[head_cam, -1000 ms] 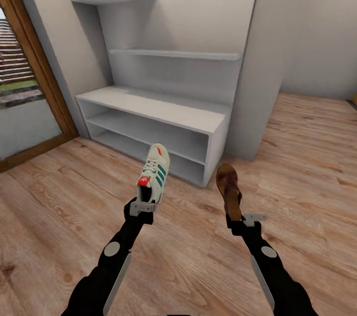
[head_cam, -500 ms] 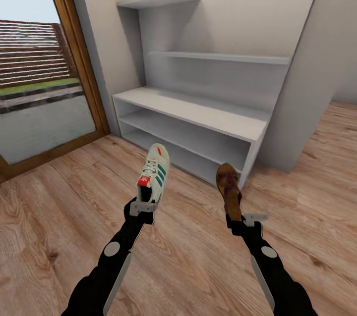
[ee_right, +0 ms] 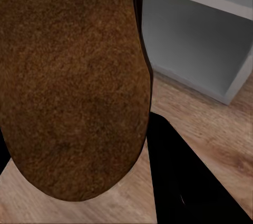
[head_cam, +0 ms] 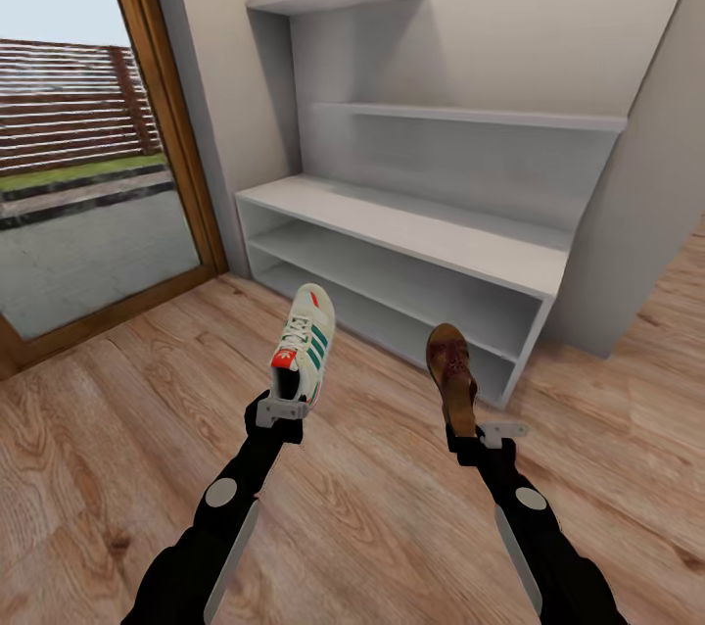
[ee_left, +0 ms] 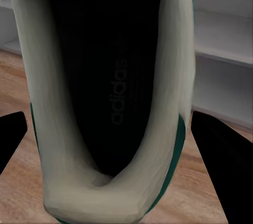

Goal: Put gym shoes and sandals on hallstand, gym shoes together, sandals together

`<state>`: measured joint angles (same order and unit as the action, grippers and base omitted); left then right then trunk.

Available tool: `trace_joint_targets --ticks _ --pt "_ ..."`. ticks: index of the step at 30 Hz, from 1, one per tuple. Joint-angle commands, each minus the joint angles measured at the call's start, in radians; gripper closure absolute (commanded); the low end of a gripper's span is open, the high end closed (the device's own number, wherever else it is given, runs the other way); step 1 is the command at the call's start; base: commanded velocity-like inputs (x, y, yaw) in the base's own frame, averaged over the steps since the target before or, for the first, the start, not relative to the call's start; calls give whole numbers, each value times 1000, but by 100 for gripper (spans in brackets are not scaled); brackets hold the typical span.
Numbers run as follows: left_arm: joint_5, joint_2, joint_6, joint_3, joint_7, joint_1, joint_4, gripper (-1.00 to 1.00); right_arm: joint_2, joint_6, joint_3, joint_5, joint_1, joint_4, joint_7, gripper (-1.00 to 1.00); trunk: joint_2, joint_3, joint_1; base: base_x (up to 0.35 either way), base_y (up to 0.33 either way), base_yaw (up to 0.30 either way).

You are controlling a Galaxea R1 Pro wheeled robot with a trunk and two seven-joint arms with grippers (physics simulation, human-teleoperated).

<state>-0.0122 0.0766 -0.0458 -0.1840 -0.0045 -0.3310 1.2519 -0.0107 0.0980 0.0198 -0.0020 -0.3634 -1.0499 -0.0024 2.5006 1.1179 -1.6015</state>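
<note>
The left gripper (head_cam: 282,412) is clamped on the heel of a gym shoe (head_cam: 305,341), which is held off the floor with its toe pointing up and away toward the hallstand (head_cam: 411,233). From the left wrist camera the dark inside of the gym shoe (ee_left: 113,92) sits between the black fingers (ee_left: 221,161). The right gripper (head_cam: 480,434) is closed on the heel end of a sandal (head_cam: 452,375), also raised, toe forward (its brown sole (ee_right: 71,81) faces the right wrist camera). Both shoes hang above the corridor floor (head_cam: 117,409), just short of the hallstand's lower shelves, which stand bare. A glass door with a wooden frame (head_cam: 171,116) stands to the left of the hallstand.
</note>
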Motion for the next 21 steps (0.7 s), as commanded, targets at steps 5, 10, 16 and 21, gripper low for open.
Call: trace_joint_targets --ticks 5,10,16,21 --pt "-2 0 -5 0 -1 0 1 100 0 9 1 -4 0 -3 -2 100 0 1 0 250 265 0" --pt "-2 0 -5 0 -1 0 1 100 -1 7 2 -4 0 -4 -2 100 0 1 0 248 267 0" --pt "-2 0 -5 0 0 0 1 100 -1 6 2 -4 0 -4 -3 100 0 1 0 246 269 0" --pt "-2 0 -5 0 -1 0 1 100 -2 6 2 -4 0 -4 -2 100 0 -1 0 244 272 -35"
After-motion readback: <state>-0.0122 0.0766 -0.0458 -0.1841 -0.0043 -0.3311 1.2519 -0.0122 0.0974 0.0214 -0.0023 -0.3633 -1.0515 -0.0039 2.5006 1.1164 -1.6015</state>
